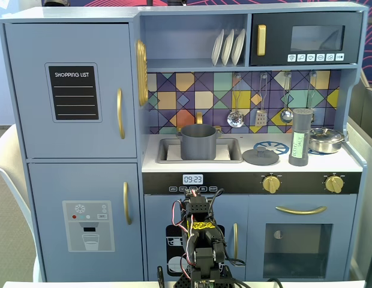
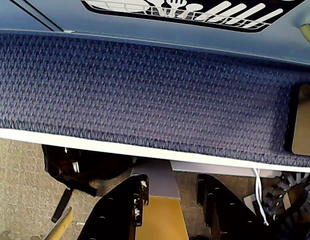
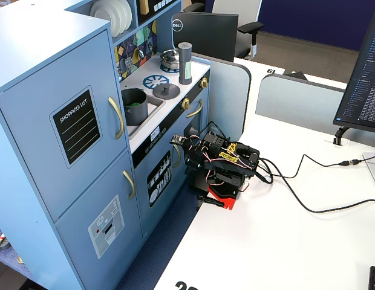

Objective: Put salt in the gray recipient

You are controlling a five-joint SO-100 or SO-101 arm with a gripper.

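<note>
Salt [image 1: 300, 137]: tall, slim, rigid, likely light, tippable; best gripped mid-body. Gray recipient [image 1: 199, 141] seated in sink. Gripper [image 2: 170, 192] parted, empty.

One salt shaker [image 1: 300, 138], one gray pot [image 1: 198, 141], one steel pot [image 1: 326, 140], one flat lid [image 1: 260, 156], three white plates [image 1: 228, 47], four hanging utensils [image 1: 260, 101], two gold knobs [image 1: 271, 183], one robot arm [image 3: 224, 166].

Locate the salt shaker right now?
In a fixed view, the salt stands upright on the toy kitchen's counter, right side, between the flat gray lid and the steel pot.
</note>
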